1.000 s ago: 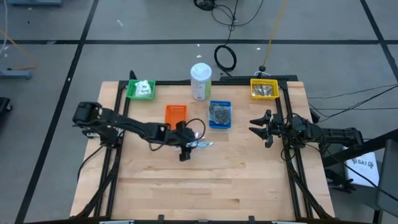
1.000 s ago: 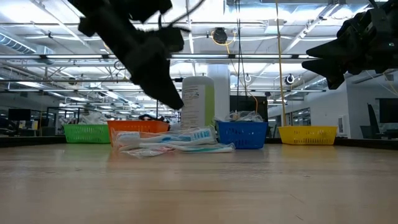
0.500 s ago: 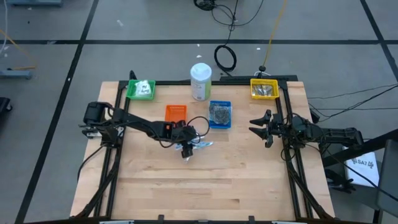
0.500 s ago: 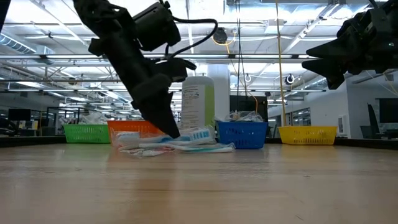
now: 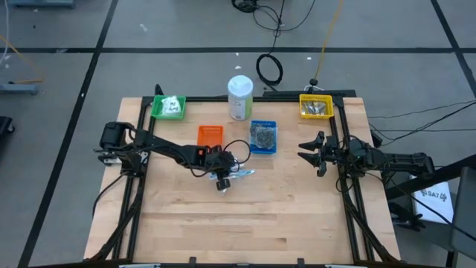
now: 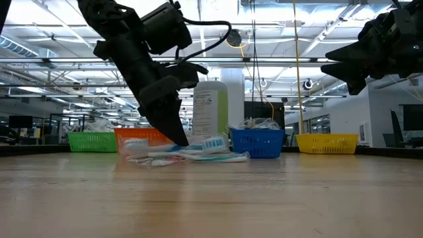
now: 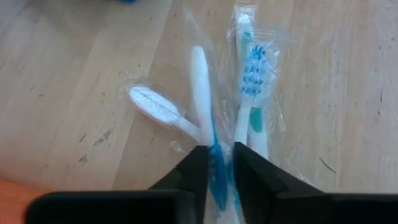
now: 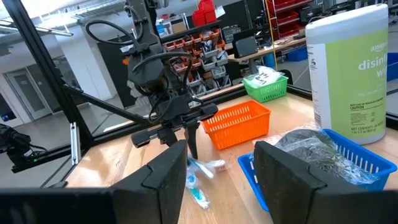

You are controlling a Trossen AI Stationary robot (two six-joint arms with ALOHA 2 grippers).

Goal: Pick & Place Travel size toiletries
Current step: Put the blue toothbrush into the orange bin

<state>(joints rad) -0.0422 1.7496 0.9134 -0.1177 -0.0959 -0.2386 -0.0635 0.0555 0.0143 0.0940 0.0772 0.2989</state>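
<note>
On wooden table [image 5: 245, 216], wrapped toothbrushes [image 7: 249, 93] are being clamped by left gripper [image 7: 219, 171]; lifting is being called for next.

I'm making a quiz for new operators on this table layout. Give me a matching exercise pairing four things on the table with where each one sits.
Things:
1. green basket
2. yellow basket
3. white bottle
4. wrapped toothbrushes

Places:
A. at the table's back right corner
B. on the bare wood, at the left gripper
C. at the back edge, between the orange basket and the blue basket
D. at the back left corner

Pairs: 1-D, 2-A, 3-C, 4-B
</note>
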